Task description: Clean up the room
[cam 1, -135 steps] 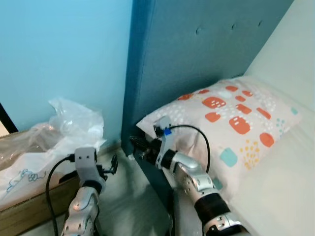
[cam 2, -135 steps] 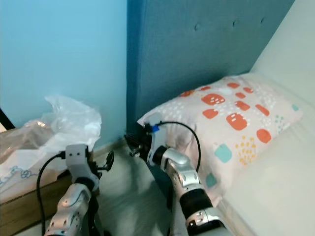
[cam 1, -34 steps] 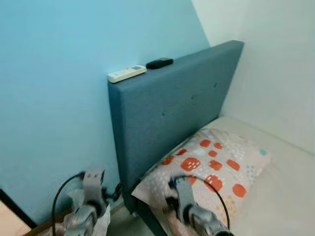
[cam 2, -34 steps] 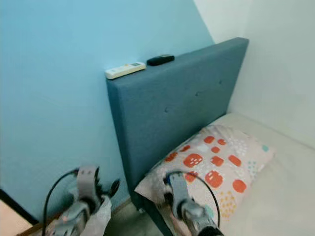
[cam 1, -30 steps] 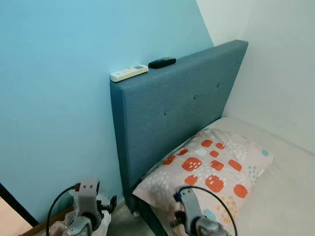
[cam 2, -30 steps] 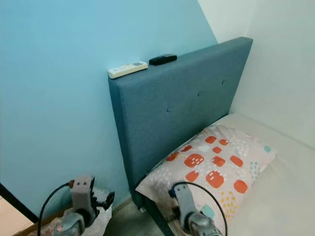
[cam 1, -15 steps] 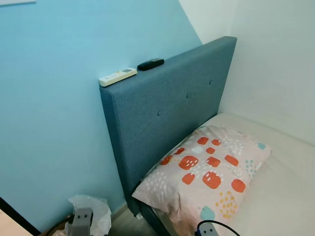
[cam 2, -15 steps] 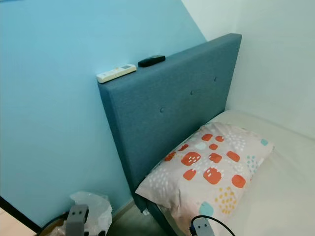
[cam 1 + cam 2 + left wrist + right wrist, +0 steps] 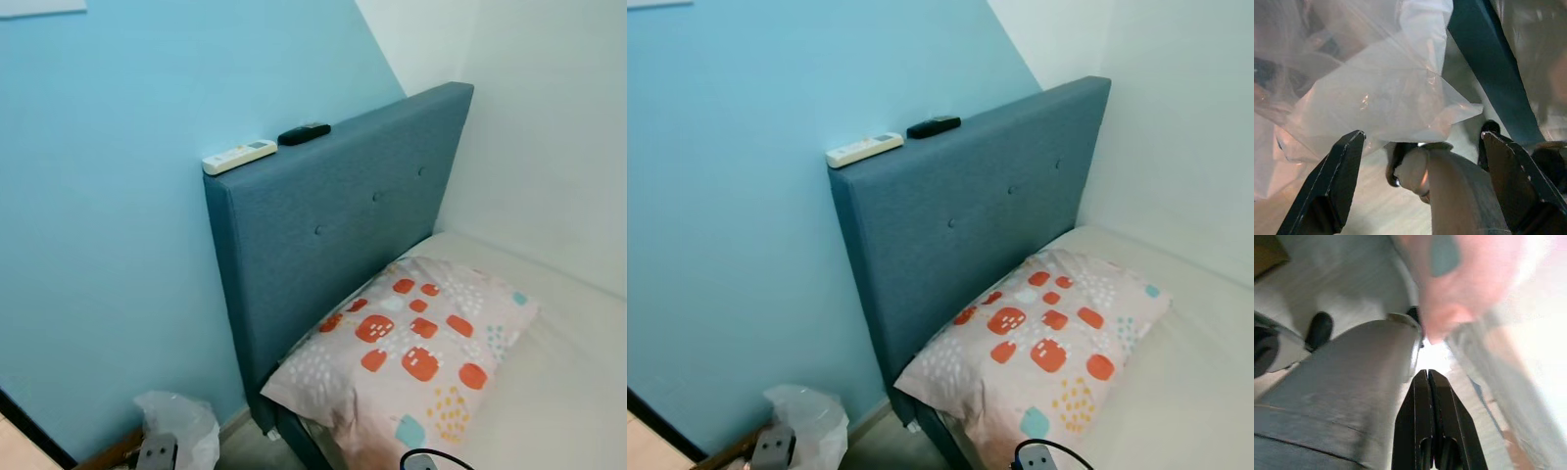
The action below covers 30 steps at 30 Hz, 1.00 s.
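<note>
— What's up on top of that headboard (image 9: 343, 211)?

— Two remotes. A white remote (image 9: 239, 156) lies near the left corner of the blue padded top edge, and a black remote (image 9: 303, 133) sits just beside it, further along toward the white wall. They lie almost end to end, apart by a small gap.

— And the bed itself?

— A pillow (image 9: 402, 348) with orange and teal patches rests on the pale mattress (image 9: 549, 392), its long side pushed against the headboard. One corner hangs slightly over the bed's near edge.

— Where are the robot's arms?

— Both hang low. The left gripper (image 9: 1420, 171) points down at the floor beside the bed, its two black fingers (image 9: 1332, 186) spread wide with nothing between them. Right in front of it is a crumpled clear plastic bag (image 9: 1376, 93), which from the head view sits on a cardboard box against the blue wall (image 9: 118, 245), by the headboard's foot.

— The right one?

— The right gripper (image 9: 1427, 421) also aims downward, next to the robot's own silver leg (image 9: 1347, 396), with the pillow's edge blurred close by. Its fingers are pressed flat together, holding nothing.
</note>
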Motion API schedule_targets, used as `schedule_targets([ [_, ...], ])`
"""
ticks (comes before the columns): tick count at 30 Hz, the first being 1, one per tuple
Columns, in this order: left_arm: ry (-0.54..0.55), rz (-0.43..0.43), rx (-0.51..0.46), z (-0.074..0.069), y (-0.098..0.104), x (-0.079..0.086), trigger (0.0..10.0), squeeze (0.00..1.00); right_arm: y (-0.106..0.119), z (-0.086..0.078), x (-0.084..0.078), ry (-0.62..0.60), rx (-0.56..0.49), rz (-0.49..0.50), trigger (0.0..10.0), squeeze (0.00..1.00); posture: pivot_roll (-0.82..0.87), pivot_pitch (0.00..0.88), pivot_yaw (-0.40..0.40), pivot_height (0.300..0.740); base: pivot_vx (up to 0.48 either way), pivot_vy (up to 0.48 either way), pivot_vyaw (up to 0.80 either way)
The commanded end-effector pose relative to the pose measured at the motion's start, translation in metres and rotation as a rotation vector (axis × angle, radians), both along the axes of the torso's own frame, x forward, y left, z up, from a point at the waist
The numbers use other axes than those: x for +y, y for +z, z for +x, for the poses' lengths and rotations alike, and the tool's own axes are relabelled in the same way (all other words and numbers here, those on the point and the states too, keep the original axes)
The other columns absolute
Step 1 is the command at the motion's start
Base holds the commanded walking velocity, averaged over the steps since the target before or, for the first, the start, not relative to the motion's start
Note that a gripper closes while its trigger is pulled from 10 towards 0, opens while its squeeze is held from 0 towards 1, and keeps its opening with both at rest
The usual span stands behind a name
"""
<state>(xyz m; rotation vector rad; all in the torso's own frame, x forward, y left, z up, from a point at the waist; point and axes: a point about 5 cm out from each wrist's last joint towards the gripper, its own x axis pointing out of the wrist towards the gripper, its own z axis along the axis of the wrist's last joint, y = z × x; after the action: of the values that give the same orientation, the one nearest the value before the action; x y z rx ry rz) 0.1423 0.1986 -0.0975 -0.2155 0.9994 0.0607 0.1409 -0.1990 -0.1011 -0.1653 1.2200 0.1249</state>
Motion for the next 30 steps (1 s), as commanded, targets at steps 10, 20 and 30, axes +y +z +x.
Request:
schedule_targets([
  [10, 0.111, -0.045, -0.019, 0.002, 0.001, 0.003, 10.0, 0.00, 0.003, 0.015, 0.017, 0.104, -0.039, 0.014, 10.0, 0.00, 0.06, 0.000, -0.086, 0.740, 0.000, -0.095, 0.00],
  [20, 0.121, -0.045, -0.019, 0.006, 0.002, 0.000, 10.0, 0.00, 0.004, 0.016, 0.018, 0.122, -0.036, 0.009, 10.0, 0.00, 0.05, 0.000, -0.075, 0.740, 0.000, 0.000, 0.00],
  [30, 0.111, -0.013, 0.021, 0.001, 0.000, 0.004, 10.0, 0.00, -0.001, 0.003, 0.014, 0.115, -0.010, -0.004, 10.0, 0.00, 0.04, 0.000, -0.068, 0.740, -0.142, 0.000, 0.00],
])
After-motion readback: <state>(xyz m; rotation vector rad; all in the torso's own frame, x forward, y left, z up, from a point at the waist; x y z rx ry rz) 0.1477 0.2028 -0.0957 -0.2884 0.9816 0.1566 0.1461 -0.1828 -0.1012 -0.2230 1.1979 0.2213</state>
